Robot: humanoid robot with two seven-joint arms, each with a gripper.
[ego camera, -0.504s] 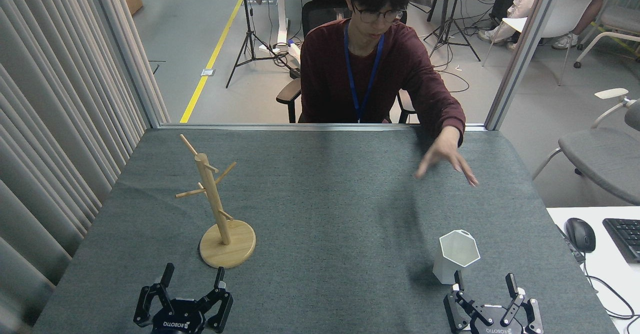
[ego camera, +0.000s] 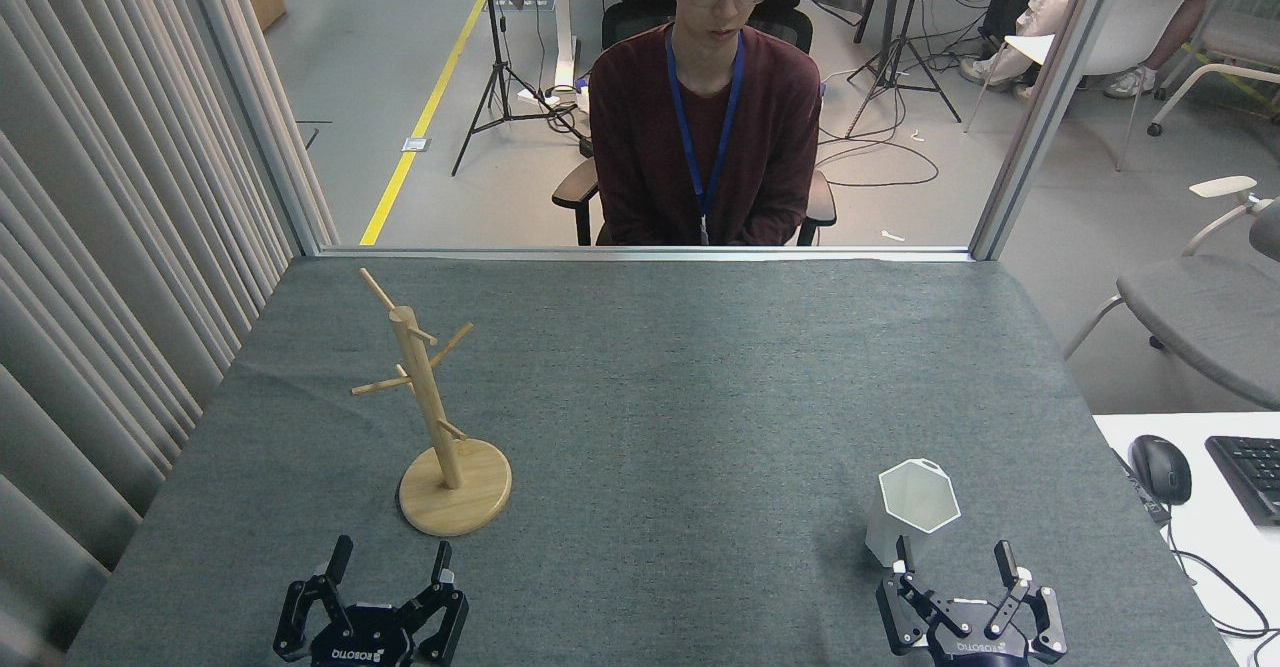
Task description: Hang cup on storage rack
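I see the white cup (ego camera: 912, 512) standing just behind my open, empty right gripper (ego camera: 955, 559). My left gripper (ego camera: 389, 555), open too, sits near the storage rack (ego camera: 432, 409), far left of the cup.

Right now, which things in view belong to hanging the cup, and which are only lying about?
For the job:
- cup, upright on the table
- storage rack, pegs bare
- right gripper, jaws open beside the cup
- left gripper, jaws open

Just lying about:
- mouse
- keyboard
- seated person
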